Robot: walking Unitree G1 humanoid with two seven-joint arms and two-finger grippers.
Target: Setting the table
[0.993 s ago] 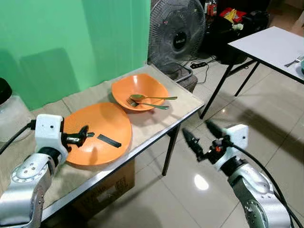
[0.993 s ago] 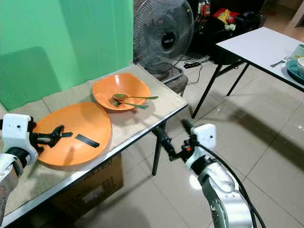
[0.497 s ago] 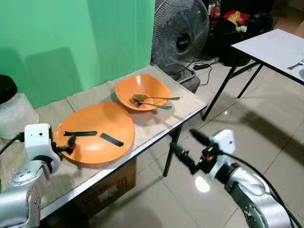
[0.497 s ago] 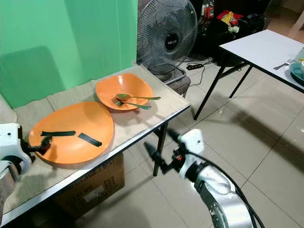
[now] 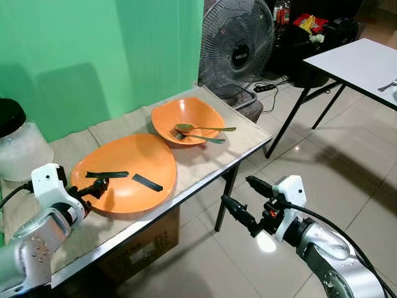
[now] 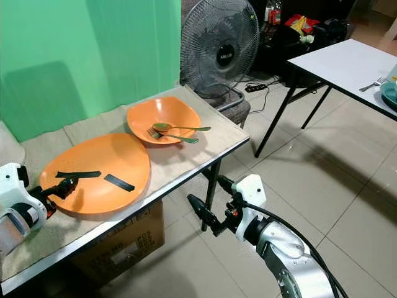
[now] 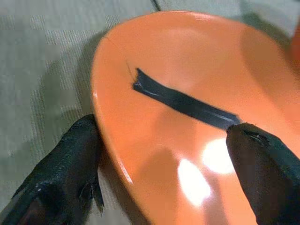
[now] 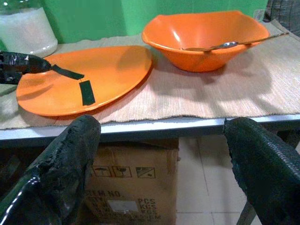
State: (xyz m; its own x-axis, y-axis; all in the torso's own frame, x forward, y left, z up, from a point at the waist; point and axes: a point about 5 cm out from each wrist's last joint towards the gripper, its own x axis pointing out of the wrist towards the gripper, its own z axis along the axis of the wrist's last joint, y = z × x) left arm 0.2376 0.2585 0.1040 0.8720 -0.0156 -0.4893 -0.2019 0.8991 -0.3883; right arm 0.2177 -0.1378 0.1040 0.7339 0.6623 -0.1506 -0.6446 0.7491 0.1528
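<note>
Compared with half a second earlier: sitting a little closer to the orange plate (image 5: 127,174), with the left gripper (image 5: 94,188) now reaching its near-left rim rather than hovering higher over the plate. Straddling that rim with fingers apart, one finger (image 7: 70,173) below and outside the edge, the other (image 7: 265,171) above the plate's inner surface; not clamped on the plate. Holding the right gripper (image 5: 248,200) slightly lower and nearer the table edge than before, in open air beside the table leg, fingers spread wide and gripping nothing.

Lying flat on the beige woven mat (image 5: 205,152) at the near-left part of the table (image 5: 245,146): the plate, oval, long axis running from near-left to far-right across the tabletop. Showing a glossy, uniformly orange surface with a shallow raised rim and bright highlights. Carrying two dark strips (image 5: 127,178) on its upper face, one running along the left side toward the left gripper, the other angled near the centre.

Standing just beyond the plate, near but apart: an orange bowl (image 5: 186,119) with squared, flared sides, holding a spoon (image 5: 201,128) and a fork (image 5: 193,136), both handles pointing toward the table's right edge. Standing at the far left of the table: a clear jar (image 5: 18,146) with a black lid.
</note>
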